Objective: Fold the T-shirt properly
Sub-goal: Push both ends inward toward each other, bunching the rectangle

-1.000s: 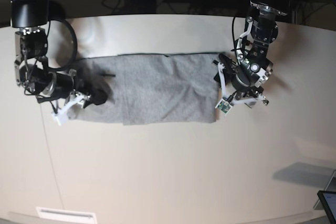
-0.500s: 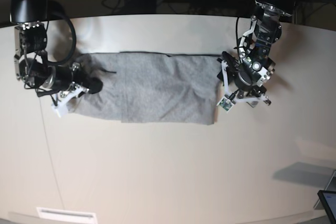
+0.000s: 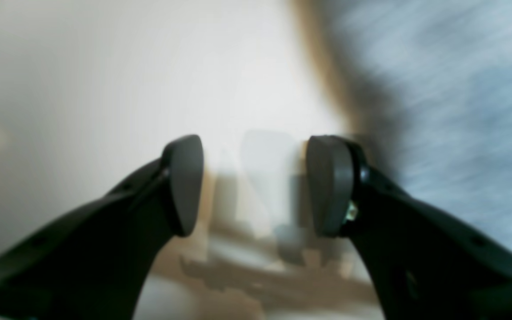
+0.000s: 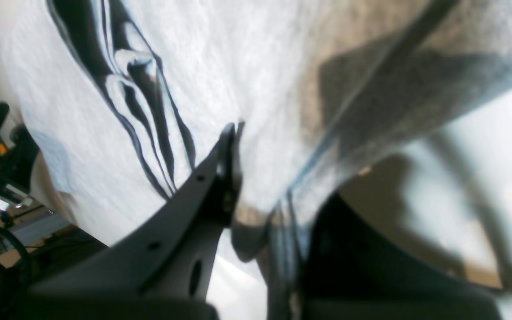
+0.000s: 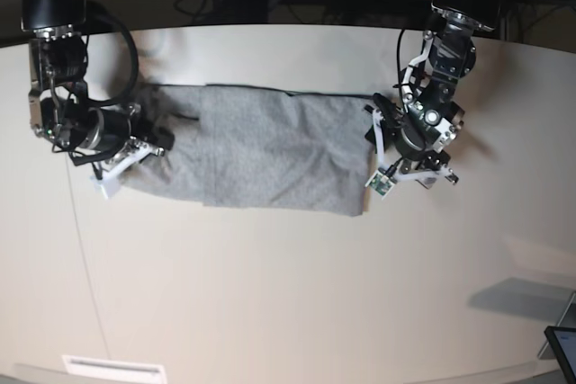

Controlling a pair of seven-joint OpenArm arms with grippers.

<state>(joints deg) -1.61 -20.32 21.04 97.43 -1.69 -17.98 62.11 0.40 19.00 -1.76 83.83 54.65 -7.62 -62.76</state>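
Gripping T-shirt [image 5: 270, 155] edge, right pincer [image 4: 256, 186]; left pincer [image 3: 254, 184] spread, empty.

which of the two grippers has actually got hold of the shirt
The right gripper, shut on the light heather-grey T-shirt; the left gripper stands open over bare table beside it.

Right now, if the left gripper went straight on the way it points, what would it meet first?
Probably the bare table: the left gripper is open with nothing between its jaws. The T-shirt lies just to one side; blur leaves depth unclear.
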